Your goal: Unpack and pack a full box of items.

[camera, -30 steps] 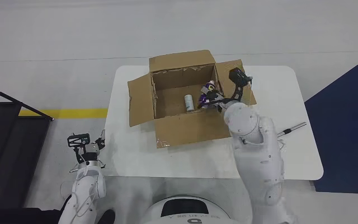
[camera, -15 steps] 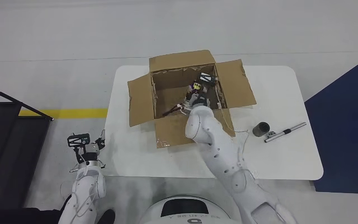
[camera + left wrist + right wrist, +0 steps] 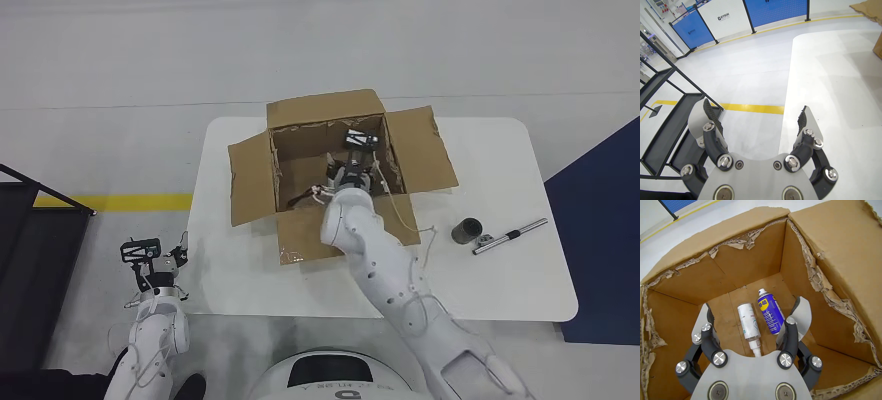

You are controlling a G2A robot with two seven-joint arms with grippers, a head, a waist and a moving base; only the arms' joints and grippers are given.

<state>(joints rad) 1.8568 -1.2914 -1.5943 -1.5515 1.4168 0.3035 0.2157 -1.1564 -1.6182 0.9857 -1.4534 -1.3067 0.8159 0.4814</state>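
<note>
At the surface's far edge, in the top view, the box (image 3: pixel 250 180) stands with its flaps spread, and the right gripper (image 3: pixel 352 160) hangs inside it. Near the right edge lie a dark cylinder (image 3: pixel 466 231) and a rod (image 3: pixel 510 236), just beside each other. The left gripper (image 3: pixel 150 255) sits off the left edge, over the floor.

In the left wrist view its fingers (image 3: pixel 711 117) are spread with nothing between them.

In the right wrist view the right fingers (image 3: pixel 800 309) are released, above a white bottle (image 3: pixel 748 321) and a blue can (image 3: pixel 769 315) lying side by side on the box floor.
</note>
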